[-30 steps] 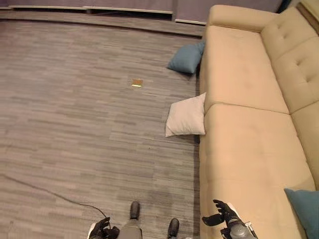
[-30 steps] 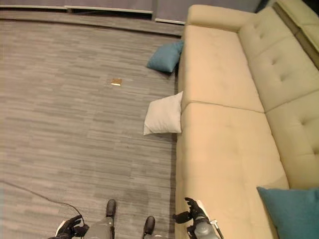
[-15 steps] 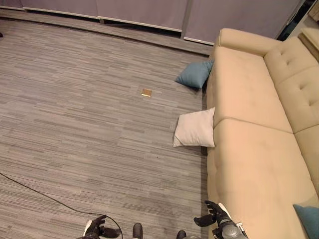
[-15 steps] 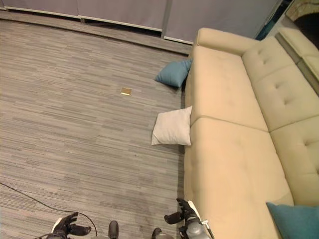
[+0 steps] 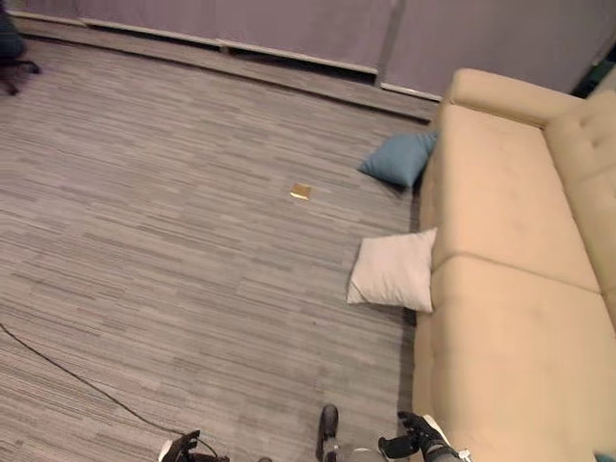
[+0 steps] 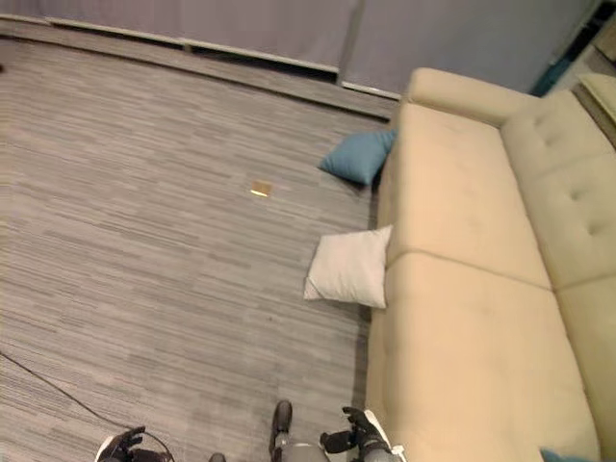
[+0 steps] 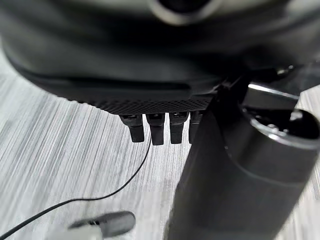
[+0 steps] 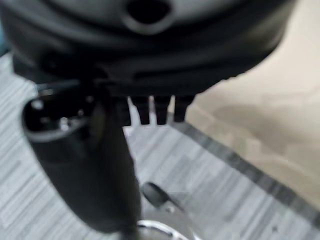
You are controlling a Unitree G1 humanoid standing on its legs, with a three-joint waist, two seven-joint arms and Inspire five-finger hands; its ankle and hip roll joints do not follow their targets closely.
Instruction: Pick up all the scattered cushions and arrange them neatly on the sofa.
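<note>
A white cushion lies on the floor against the front of the beige sofa. A blue cushion leans on the sofa's far corner, farther off. A sliver of another blue cushion rests on the near seat. My right hand hangs open and empty at the bottom edge beside the sofa front, well short of the white cushion. My left hand sits low at the bottom left, fingers relaxed, holding nothing.
A small gold floor plate sits in the grey carpet left of the cushions. A grey wall with a baseboard runs along the far side. A dark chair base shows at the far left corner.
The camera has swung left and tilted, so sofa and cushions shifted right and down in view. Both hands have sunk toward the bottom edge. No cushion has moved on the floor.
</note>
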